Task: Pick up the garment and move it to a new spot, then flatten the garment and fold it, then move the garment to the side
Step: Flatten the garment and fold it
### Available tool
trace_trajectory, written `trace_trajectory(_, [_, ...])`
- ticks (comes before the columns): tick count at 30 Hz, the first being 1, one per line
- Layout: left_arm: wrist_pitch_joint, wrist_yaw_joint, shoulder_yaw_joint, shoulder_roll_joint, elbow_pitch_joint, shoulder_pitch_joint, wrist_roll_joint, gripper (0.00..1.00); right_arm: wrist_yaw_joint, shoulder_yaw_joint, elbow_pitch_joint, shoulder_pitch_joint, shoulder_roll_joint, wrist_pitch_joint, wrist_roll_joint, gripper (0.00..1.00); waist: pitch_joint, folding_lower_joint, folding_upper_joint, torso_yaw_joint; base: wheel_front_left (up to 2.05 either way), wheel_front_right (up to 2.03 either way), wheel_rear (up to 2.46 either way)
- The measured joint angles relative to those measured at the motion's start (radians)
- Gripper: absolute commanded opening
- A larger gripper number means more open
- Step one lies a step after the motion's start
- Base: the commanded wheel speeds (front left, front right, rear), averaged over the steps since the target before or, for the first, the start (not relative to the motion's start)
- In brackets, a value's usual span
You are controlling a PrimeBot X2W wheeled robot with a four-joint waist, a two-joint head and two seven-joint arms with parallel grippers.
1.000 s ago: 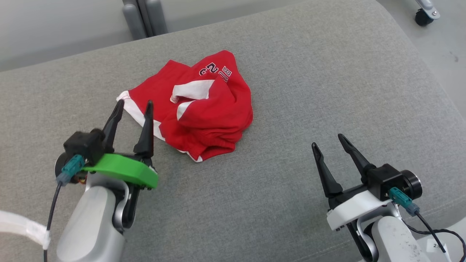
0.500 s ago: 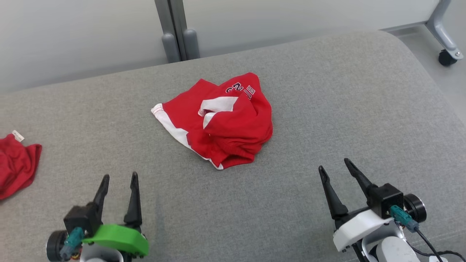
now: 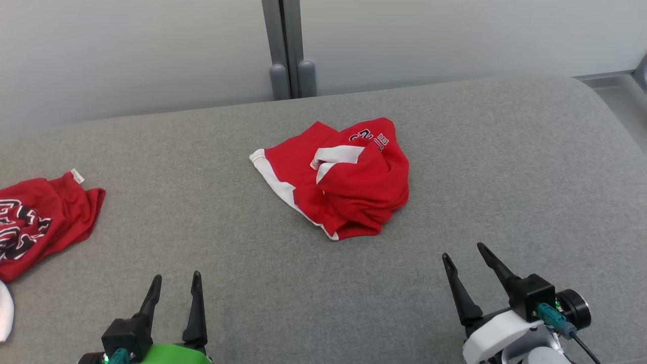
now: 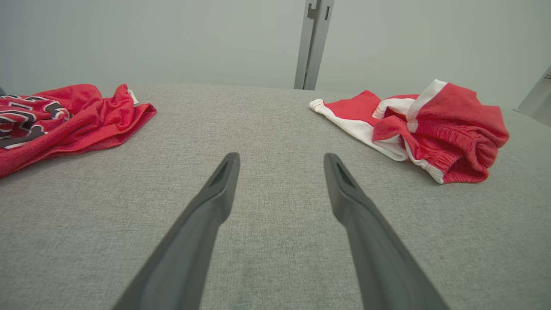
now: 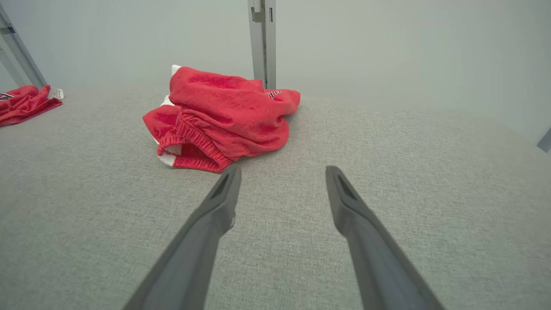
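While the red shorts lie crumpled mid-frame, left gripper points up from lower left, fingers spread, empty. Right gripper lower right, likewise released.

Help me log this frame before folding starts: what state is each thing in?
red shorts, crumpled in a heap, unfolded, lying loose on the grey cushion.
red jersey, rumpled, lying on the cushion to the robot's left.
left gripper, open, empty, short of the shorts.
right gripper, open, empty, short of the shorts.
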Motion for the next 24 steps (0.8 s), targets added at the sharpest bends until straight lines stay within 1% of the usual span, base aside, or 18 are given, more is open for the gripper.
trace_trajectory(2, [0.000,0.000,-0.007,0.000,-0.010,-0.008,0.002,1.00,0.000,0.023,0.001,-0.022,0.000,0.000,0.000,1.00,0.012,0.0000,0.0000,0.012,0.00,0.00,0.00])
trace_trajectory(6, [0.000,0.000,-0.030,-0.002,-0.016,-0.048,-0.007,1.00,0.000,0.086,0.011,-0.124,0.000,0.000,-0.009,1.00,0.051,0.0000,0.0000,0.035,0.00,0.00,0.00])
trace_trajectory(9, [0.000,0.000,-0.053,-0.003,-0.012,-0.069,-0.018,1.00,0.000,0.126,0.042,-0.205,0.001,0.000,-0.028,1.00,0.080,0.0000,0.0000,0.059,0.00,0.00,0.00])
trace_trajectory(18, [0.000,0.000,-0.097,0.001,0.003,-0.129,-0.049,1.00,0.000,0.170,0.204,-0.441,0.001,0.000,-0.067,1.00,0.153,0.0000,0.0000,0.155,0.00,0.00,0.00])
trace_trajectory(24, [0.000,0.000,-0.117,0.008,0.009,-0.155,-0.068,1.00,0.000,0.154,0.340,-0.545,0.001,0.000,-0.109,1.00,0.197,0.0000,0.0000,0.212,0.00,0.00,0.00])
